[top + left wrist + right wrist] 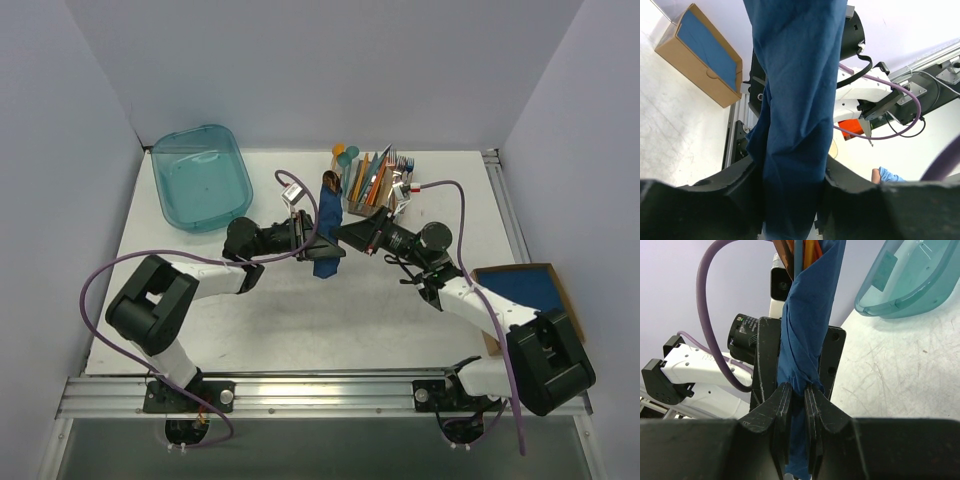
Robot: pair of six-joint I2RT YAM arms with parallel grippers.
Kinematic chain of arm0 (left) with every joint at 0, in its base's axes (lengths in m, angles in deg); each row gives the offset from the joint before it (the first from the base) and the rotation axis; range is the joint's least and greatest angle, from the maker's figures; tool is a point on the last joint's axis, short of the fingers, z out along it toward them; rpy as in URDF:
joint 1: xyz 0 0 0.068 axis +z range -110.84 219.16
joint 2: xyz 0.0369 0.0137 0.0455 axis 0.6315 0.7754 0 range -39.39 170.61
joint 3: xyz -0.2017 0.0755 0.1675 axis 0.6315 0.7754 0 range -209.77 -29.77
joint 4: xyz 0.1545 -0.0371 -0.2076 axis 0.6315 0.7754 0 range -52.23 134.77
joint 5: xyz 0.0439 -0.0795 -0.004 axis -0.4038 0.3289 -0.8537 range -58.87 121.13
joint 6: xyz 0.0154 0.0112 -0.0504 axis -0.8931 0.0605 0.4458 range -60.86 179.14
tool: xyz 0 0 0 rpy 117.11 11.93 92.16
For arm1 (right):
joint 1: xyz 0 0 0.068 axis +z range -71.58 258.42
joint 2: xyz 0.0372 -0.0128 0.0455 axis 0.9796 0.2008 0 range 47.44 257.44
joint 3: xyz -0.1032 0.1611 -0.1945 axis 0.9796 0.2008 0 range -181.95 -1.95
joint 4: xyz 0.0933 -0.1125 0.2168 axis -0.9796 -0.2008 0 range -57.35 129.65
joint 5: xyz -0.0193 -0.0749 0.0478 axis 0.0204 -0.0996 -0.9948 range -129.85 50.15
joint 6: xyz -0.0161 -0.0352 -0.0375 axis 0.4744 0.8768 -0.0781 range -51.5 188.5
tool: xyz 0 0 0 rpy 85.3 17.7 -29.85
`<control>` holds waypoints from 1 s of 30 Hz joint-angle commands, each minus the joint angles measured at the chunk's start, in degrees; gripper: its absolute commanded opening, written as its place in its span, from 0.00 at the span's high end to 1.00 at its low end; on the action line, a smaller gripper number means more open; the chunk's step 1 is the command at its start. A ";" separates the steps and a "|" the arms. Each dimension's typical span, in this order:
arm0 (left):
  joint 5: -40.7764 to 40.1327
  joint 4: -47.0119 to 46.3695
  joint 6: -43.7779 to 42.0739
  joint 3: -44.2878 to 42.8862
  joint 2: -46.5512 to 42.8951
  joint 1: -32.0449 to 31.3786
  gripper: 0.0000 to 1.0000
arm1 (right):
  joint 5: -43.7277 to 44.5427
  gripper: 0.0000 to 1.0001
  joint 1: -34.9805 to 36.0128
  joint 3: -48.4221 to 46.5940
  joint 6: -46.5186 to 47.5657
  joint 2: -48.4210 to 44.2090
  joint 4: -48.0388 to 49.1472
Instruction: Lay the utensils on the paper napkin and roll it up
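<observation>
The paper napkin [327, 228] is a dark blue roll held upright above the table's middle. A copper-brown utensil end [331, 180] pokes from its top; orange handles [809, 247] show at the roll's top in the right wrist view. My left gripper [316, 238] is shut on the roll from the left, its fingers pressing both sides of the napkin [795, 100]. My right gripper [347, 235] is shut on the roll from the right, its jaws pinching the twisted napkin [810, 315] low down. Both grippers [792, 200] [798, 405] hold the same roll.
A teal plastic tub [200, 177] stands at the back left. A holder with several mixed cutlery pieces [372, 180] stands just behind the roll. A cardboard box of blue napkins [528, 290] sits at the right edge.
</observation>
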 commanded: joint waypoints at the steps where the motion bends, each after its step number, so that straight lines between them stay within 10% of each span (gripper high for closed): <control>1: 0.98 -10.71 -1.68 -1.49 -1.90 -0.14 0.56 | 0.38 1.00 -0.34 -2.55 1.35 -2.50 3.26; 6: 0.71 -9.21 -2.56 -1.76 -2.07 0.30 0.63 | 0.56 1.00 -0.34 -1.85 1.70 -2.94 3.00; 13: 0.63 -6.23 -4.40 -2.64 -3.04 0.91 0.42 | 0.64 1.00 -0.34 -0.88 2.06 -3.47 2.82; 30: -0.96 -0.43 -7.48 -3.60 -4.45 1.62 0.63 | 1.08 1.00 -0.16 0.44 2.67 -4.61 2.03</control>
